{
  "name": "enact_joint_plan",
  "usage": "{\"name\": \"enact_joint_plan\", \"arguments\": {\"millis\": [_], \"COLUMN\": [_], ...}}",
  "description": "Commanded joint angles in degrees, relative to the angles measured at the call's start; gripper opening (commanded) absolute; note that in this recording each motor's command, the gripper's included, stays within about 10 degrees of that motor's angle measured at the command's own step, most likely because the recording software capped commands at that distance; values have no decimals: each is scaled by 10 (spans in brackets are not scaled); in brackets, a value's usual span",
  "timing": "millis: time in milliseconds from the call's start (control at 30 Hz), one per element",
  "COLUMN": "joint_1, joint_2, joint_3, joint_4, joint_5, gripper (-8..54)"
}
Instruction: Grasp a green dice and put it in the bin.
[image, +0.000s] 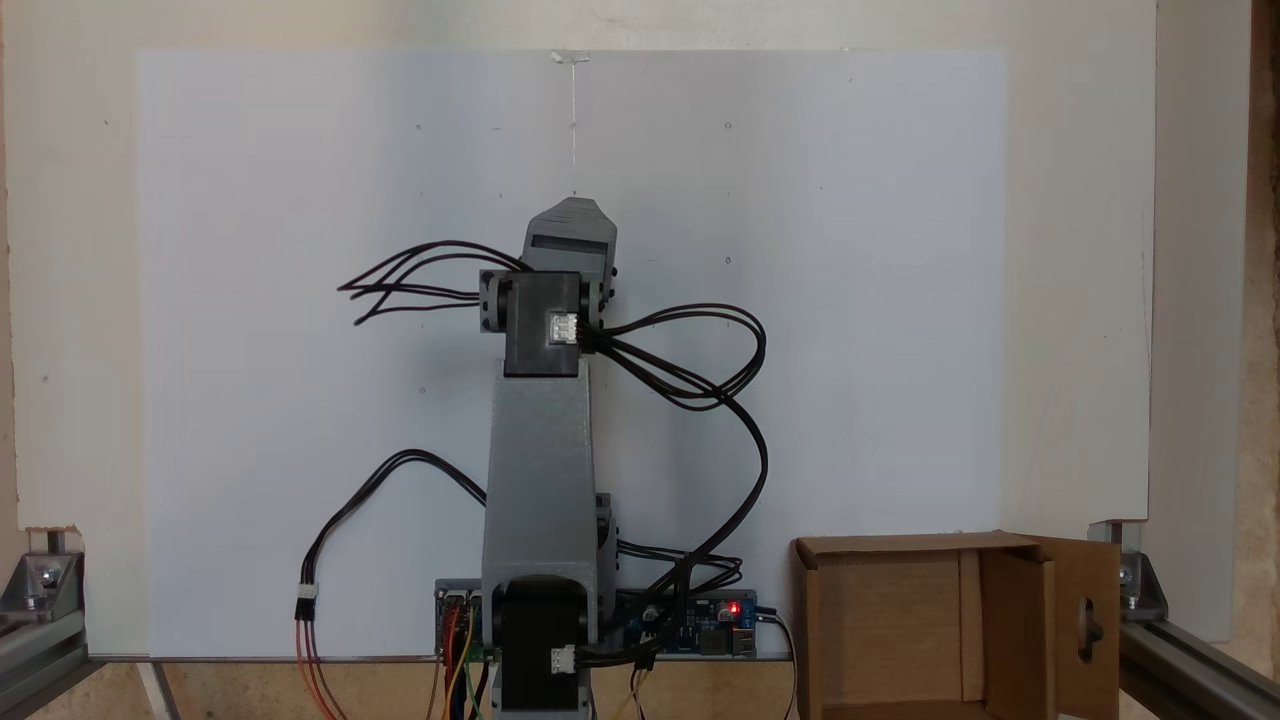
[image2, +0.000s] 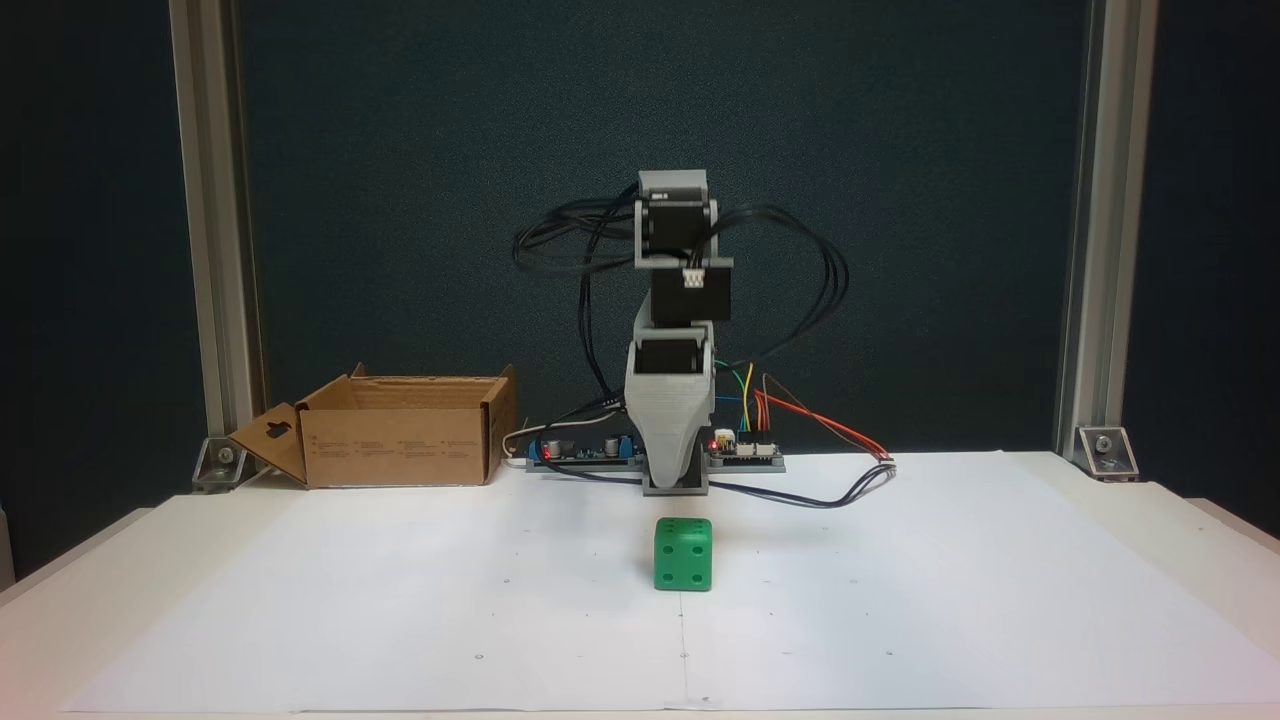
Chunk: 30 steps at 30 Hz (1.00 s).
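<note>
Nothing done yet: your green dice (image2: 684, 553) sits on the white paper (image2: 400, 600) just under the outstretched arm's gripper. Gripper (image2: 676, 482) holds nothing; can't tell how open. Cardboard bin (image2: 400, 443) well apart, empty-looking; grasp + drop both left.

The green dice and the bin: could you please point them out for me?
green dice (image2: 684, 567): a fixed view, its front face.
bin (image2: 398, 445): a fixed view, its front wall.

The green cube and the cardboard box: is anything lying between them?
Nothing. In a fixed view, only bare white paper separates the green dice from the bin.
</note>
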Motion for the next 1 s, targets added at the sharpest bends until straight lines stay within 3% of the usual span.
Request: {"name": "enact_joint_plan", "arguments": {"millis": [0,967], "joint_1": [5,2], "joint_2": [2,-62], "joint_3": [-7,57], "joint_4": [-8,-115], "joint_5": [23,24], "gripper": [435,432]}}
